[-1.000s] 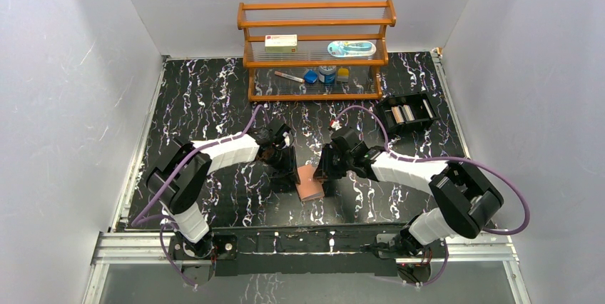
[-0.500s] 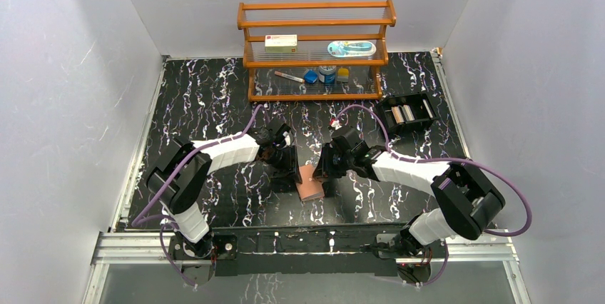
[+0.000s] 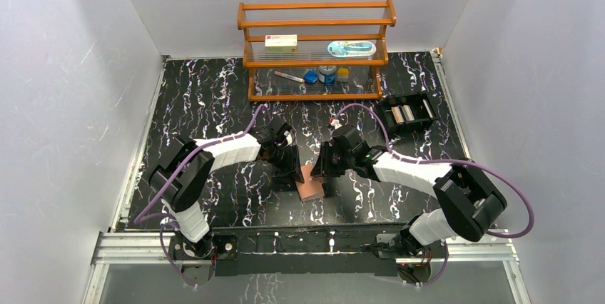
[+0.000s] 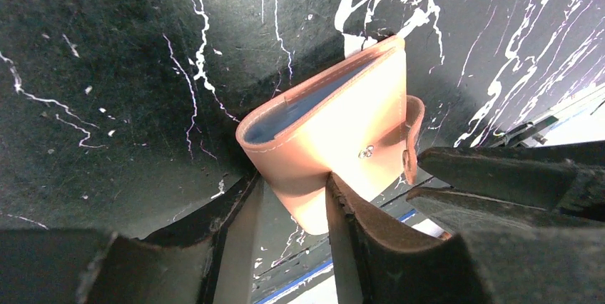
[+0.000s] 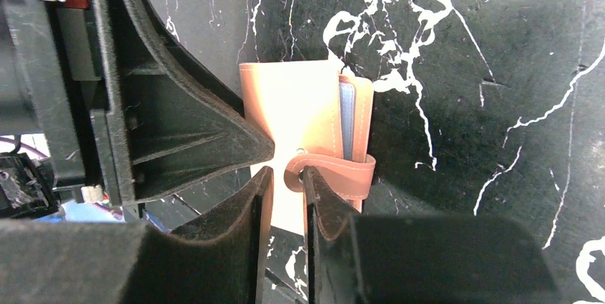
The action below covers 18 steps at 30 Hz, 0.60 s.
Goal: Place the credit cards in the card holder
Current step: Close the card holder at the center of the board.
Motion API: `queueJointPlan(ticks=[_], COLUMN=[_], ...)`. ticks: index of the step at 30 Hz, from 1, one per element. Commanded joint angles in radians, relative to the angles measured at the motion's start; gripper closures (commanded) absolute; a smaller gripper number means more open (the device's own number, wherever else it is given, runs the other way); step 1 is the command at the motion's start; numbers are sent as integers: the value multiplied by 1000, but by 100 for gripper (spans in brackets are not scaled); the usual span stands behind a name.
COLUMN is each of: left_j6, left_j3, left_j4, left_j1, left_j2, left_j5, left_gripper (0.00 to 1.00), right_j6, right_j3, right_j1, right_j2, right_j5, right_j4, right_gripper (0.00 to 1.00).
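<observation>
The card holder [image 3: 309, 184] is a tan-pink folded wallet, propped up off the marble table between both grippers. In the left wrist view its bluish sleeves [image 4: 296, 110] show along the top edge. My left gripper [image 4: 289, 190] is shut on the card holder [image 4: 335, 133] at its folded edge. My right gripper [image 5: 285, 175] is open by a narrow gap. The curled end of the snap tab [image 5: 335, 173] sits at its fingertips, and its right finger [image 5: 317, 204] touches the tab. No credit cards show plainly.
A wooden shelf rack [image 3: 316, 51] with a white box and small items stands at the back. A black compartment tray [image 3: 408, 113] at the right holds whitish-grey pieces too small to identify. The table's near metal edge [image 3: 307, 243] lies just below the wallet.
Both arms have shifted only slightly. The card holder stays in the same spot between the two grippers.
</observation>
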Motion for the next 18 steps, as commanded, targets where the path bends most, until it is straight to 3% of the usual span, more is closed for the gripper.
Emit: queueJointPlan(ticks=[1, 8, 18], left_j6=[14, 21, 29], left_j3=[17, 9, 9], left_j4=[-18, -2, -2], left_j1=[-1, -2, -2], left_j2=[17, 7, 11], left_j5=[0, 14, 17], left_gripper=[65, 66, 66], right_j6=[-6, 3, 11], right_j3=[19, -5, -73], right_j1=[2, -10, -115], right_j2=[-76, -147, -155], right_j5=[52, 116, 95], right_j4=[-12, -53, -56], right_gripper=[72, 73, 71])
